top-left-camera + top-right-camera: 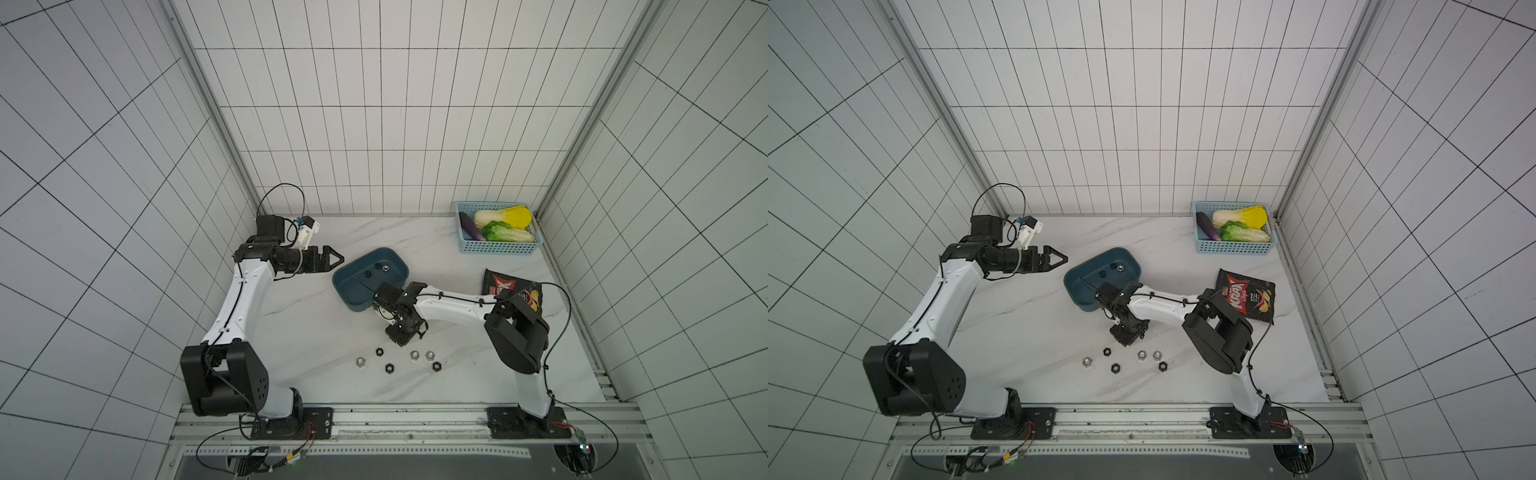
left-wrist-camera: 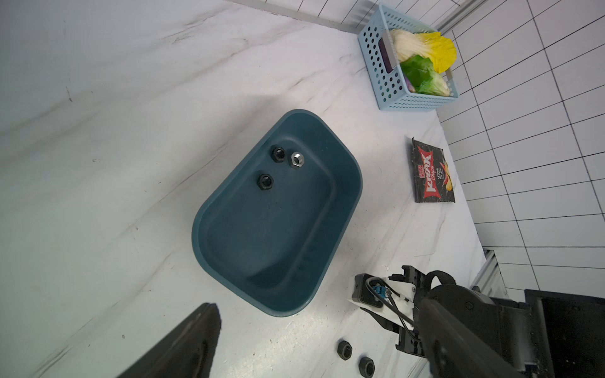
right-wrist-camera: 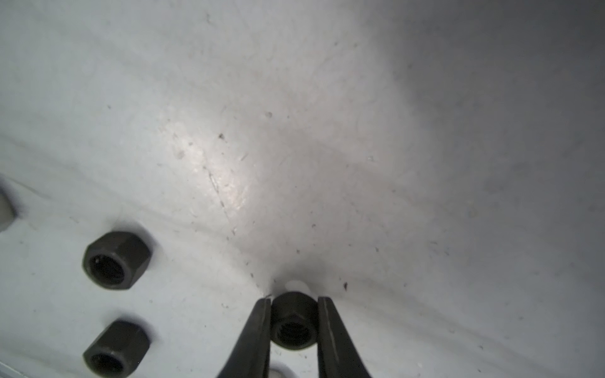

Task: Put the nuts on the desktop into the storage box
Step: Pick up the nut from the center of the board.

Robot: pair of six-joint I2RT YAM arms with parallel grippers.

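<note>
We see the right end effector point(image 3: 294, 300) pinching a black nut point(image 3: 292, 322) between its two fingers, right down at the counter point(image 1: 311, 332), on the near side of the box point(image 1: 357, 291). Six loose nuts point(image 1: 414, 354) lie on the counter just in front of it in a rough row, three black and three silver, none touching another. In the box, towards its far end, sit three stored nuts point(image 2: 265, 181): two black, and one silver that lies just beside one of the black ones. The left end effector point(image 1: 338, 258) hangs with its fingers spread, pointing at the box from the left arm's side, near the rim but apart from it.
</note>
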